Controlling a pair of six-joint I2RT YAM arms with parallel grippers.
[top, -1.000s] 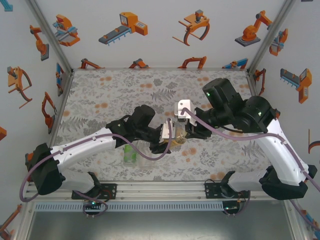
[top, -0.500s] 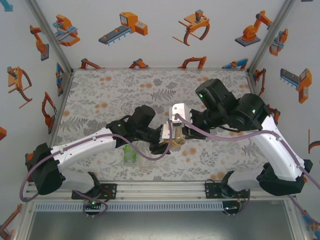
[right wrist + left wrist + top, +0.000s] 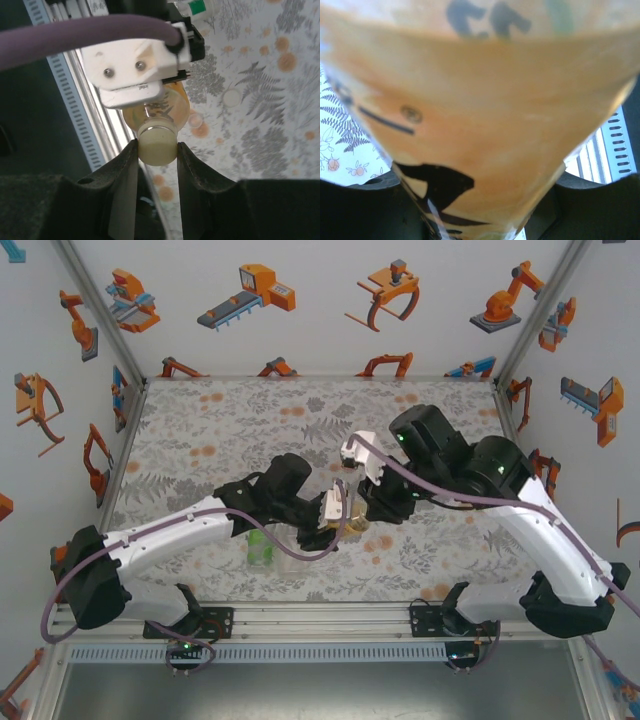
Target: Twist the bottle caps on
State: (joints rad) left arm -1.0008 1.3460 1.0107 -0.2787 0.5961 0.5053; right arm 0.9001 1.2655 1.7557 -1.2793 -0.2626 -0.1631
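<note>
your left gripper [image 3: 480, 207] is clamped around the amber bottle [image 3: 485, 125], bracing it a little toward 6 o'clock from the middle of the table [image 3: 220, 430], so the neck cannot turn with the lid. your right gripper [image 3: 156, 148] is closed on the pale yellowish cap [image 3: 157, 142], pads squeezing it from 9 and 3 o'clock, apparently so a wrist roll can drive the thread. whether the cap has seated on the neck you cannot tell.

the right wrist view gives you that pinch and the bottle's shoulder just beyond the cap at 12 o'clock. the left wrist view gives the yellow label and its dark characters pressed close. the overhead view gives the layout: arms meeting from 8 and 3 o'clock, the green-tinted bottle [image 3: 260, 548] lying at 8 o'clock of the amber one.
</note>
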